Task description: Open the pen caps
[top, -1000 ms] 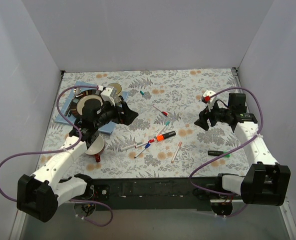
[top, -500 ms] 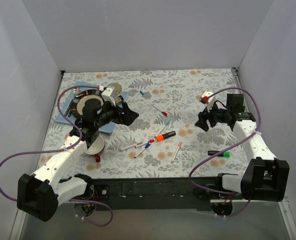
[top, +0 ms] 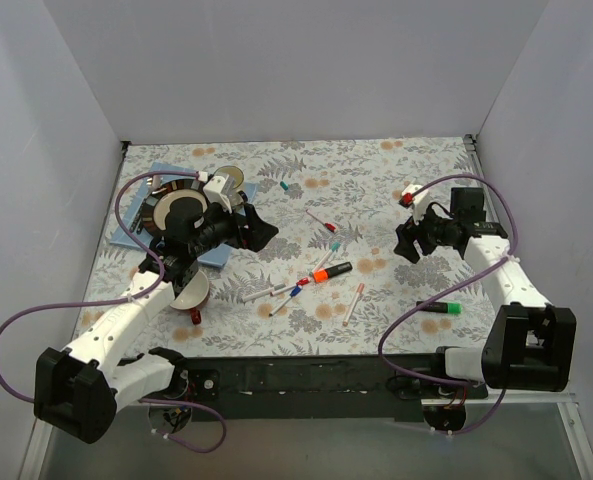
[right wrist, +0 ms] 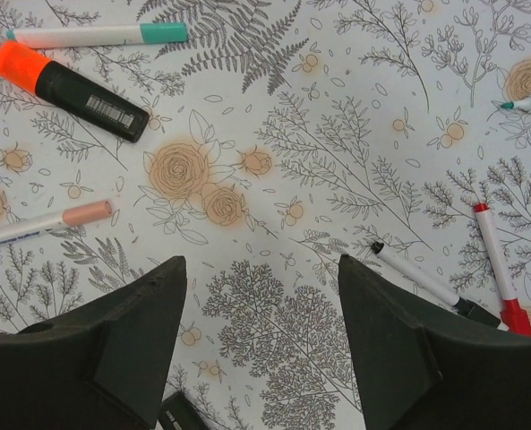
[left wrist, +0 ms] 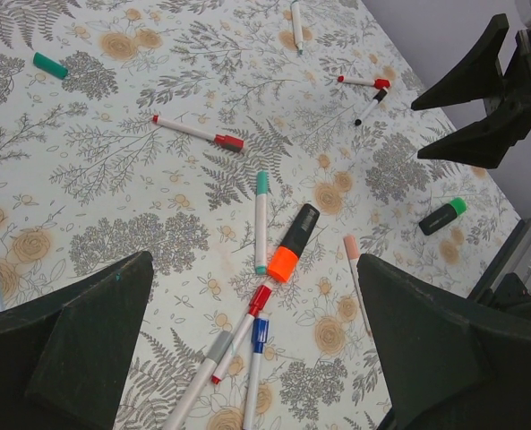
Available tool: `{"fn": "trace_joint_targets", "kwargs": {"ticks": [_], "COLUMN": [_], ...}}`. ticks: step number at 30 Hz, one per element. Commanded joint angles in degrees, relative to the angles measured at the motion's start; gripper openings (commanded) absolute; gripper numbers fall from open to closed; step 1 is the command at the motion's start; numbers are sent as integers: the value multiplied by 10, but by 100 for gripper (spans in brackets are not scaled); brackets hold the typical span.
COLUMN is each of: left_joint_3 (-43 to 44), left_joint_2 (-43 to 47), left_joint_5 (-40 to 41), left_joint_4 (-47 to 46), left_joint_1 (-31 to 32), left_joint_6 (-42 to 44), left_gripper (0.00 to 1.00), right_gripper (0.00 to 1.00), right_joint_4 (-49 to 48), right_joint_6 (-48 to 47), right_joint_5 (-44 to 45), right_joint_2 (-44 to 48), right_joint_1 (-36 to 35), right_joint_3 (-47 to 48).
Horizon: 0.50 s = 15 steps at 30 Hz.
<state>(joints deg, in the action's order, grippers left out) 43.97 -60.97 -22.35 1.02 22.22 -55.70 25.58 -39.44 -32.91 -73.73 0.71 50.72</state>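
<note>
With my left end effector (left wrist: 253,264) and right end effector (right wrist: 261,264) released and empty, I judge the orange cap (left wrist: 285,262) light and slick: pinch it squarely, brace the barrel (left wrist: 303,224).

The surface (top: 376,180) I work over wears a cloth printed with grey ferns and tan roses. At my far left lies a blue mat (top: 168,172), with a round tan disc (top: 234,177) near its far corner. Plain white walls (top: 306,70) stand on three sides
</note>
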Motion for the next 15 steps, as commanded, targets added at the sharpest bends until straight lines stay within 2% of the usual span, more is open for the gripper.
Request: {"fn": "trace_joint_targets", "kwargs": {"ticks": [1,15], "left_joint_3": [19,18], "left_joint_2": [18,36], "left_joint_5": [-3,-1], "left_joint_4": [4,7], "left_joint_1": [-2,-2], "left_joint_6": [7,9], "left_gripper": [98,98], "right_gripper": [76,73], "right_joint_4": [-8,-27], "right_joint_6": [-1,6], "right_joint_5": [35,155], "right_joint_2": [-13,-95], "right_joint_1": [-2,-2], "right_joint_3": [4,27]}}
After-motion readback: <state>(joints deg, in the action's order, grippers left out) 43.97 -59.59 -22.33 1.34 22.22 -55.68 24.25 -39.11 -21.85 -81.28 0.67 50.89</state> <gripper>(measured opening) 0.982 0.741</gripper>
